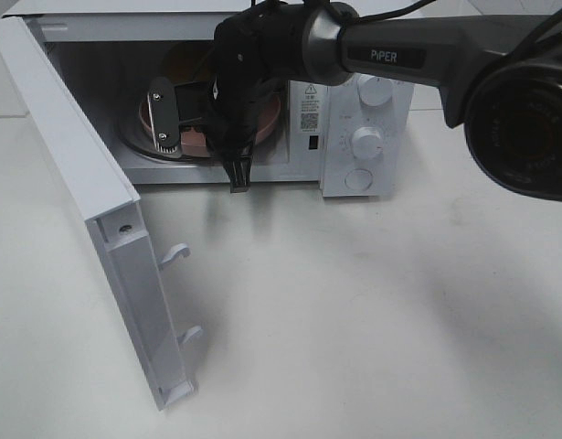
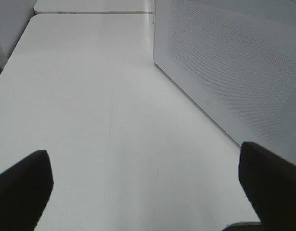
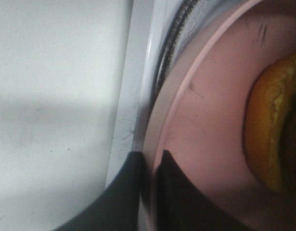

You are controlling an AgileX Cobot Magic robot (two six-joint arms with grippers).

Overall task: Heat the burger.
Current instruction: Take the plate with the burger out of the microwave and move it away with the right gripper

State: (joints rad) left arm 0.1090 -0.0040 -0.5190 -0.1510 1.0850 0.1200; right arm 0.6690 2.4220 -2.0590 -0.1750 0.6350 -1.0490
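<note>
The burger [image 3: 275,130] lies on the pink plate [image 3: 210,110]; the right wrist view catches only its yellow-brown edge. The plate [image 1: 271,114] sits on the glass turntable inside the open microwave [image 1: 367,137]. My right gripper [image 1: 237,178] reaches into the oven mouth from the right, its two dark fingers [image 3: 123,197] shut on the plate's near rim, one on each side, just above the white sill. In the exterior view the arm hides most of the plate and burger. My left gripper [image 2: 145,192] is open and holds nothing, well up over the bare table.
The microwave door [image 1: 89,183] swings out to the left toward the table's front, latch hooks facing inward. Control knobs [image 1: 367,142] are on the oven's right panel. A white perforated panel [image 2: 234,67] stands close beside my left gripper. White table [image 1: 354,320] spreads in front.
</note>
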